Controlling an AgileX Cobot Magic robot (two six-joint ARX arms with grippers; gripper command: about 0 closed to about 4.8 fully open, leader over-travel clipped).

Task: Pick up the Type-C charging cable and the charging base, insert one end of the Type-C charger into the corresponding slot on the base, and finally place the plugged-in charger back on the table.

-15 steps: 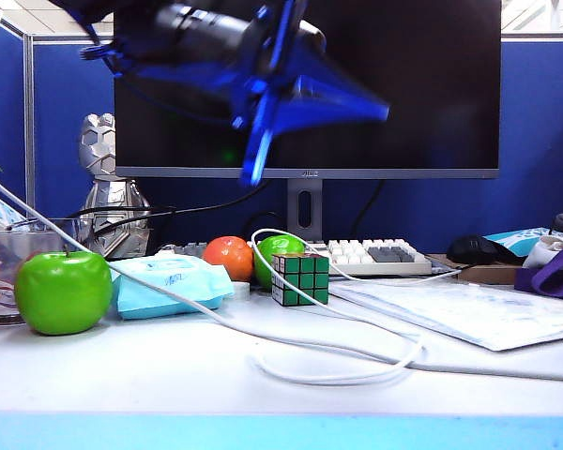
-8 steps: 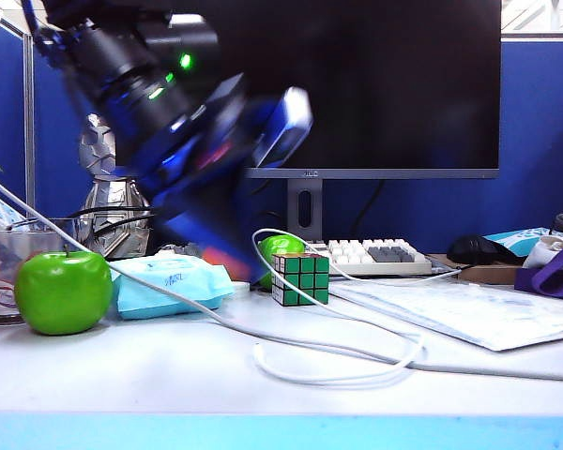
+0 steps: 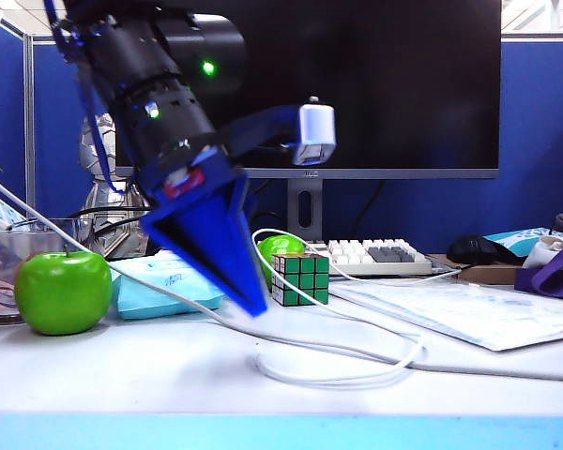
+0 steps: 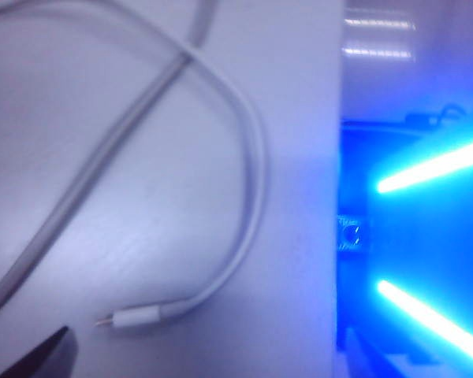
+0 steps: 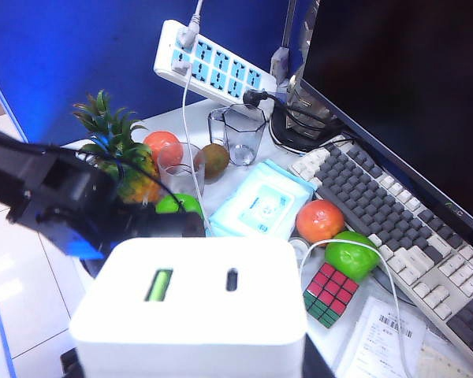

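The Type-C charging cable (image 3: pixel 342 380) lies in a loose loop on the table (image 3: pixel 122 384). In the left wrist view its white plug end (image 4: pixel 134 317) rests flat near the table's edge. My left gripper (image 3: pixel 286 220) hangs over that loop, open wide. One blue finger (image 3: pixel 230 267) points down at the table and the other is hidden behind the first. Nothing is between them, and the plug lies just beyond the left gripper (image 4: pixel 197 366). My right gripper (image 5: pixel 193 364) is shut on the charging base (image 5: pixel 189 307), held aloft with its port face toward the camera. I do not see it in the exterior view.
A longer white cord (image 3: pixel 169 295) crosses the table and the cable loop. A green apple (image 3: pixel 63 291), blue wipes pack (image 3: pixel 169 281), Rubik's cube (image 3: pixel 300 277), green fruit (image 3: pixel 280 248) and keyboard (image 3: pixel 375 255) stand behind. A flat plastic packet (image 3: pixel 469 314) lies right.
My left gripper swung down from high in front of the monitor toward the table, turned its wrist, and opened its jaws wide. It now hides the orange. The cable loop stayed put.
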